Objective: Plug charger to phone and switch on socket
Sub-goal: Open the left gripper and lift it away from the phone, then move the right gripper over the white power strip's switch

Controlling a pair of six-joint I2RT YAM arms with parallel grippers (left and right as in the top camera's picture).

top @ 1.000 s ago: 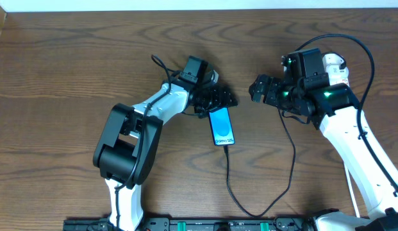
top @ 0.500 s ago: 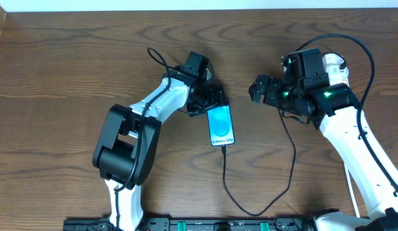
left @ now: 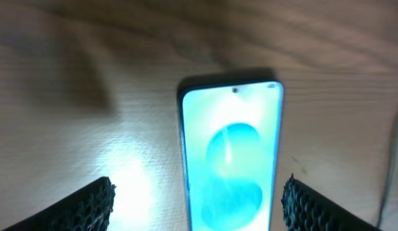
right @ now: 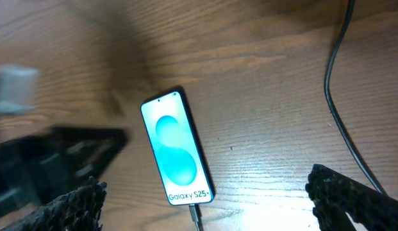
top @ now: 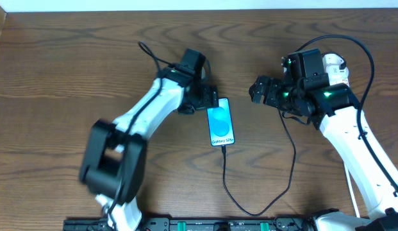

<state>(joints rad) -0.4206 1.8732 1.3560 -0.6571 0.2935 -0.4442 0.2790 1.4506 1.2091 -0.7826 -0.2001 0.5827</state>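
Plugging looks finished: the charger (top: 227,176) meets the phone (top: 222,122) at its 6 o'clock end and the screen is lit. You can count that half as done, though the plug tip is too small to confirm it is fully seated. What you have left is the switch on the socket, and none of the views shows it clearly. The phone lies flat near the middle of the table (top: 58,77), top end toward 12 o'clock. From it the charger runs toward 6 o'clock, curves round at about 5 o'clock near the table edge, then climbs toward 1 o'clock. It passes under the right arm there, and its far end is hidden. Your left arm reaches up from 7 o'clock, its lower part blurred, and ends at the phone's 10 o'clock corner. The left fingers (left: 96,202) are spread wide and hold nothing; the phone lies on the table below and beside them. Your right arm comes in bent from 5 o'clock. The right fingers (right: 343,192) hang at the phone's 2 o'clock, well apart from it, also wide and empty, and they look down on it.
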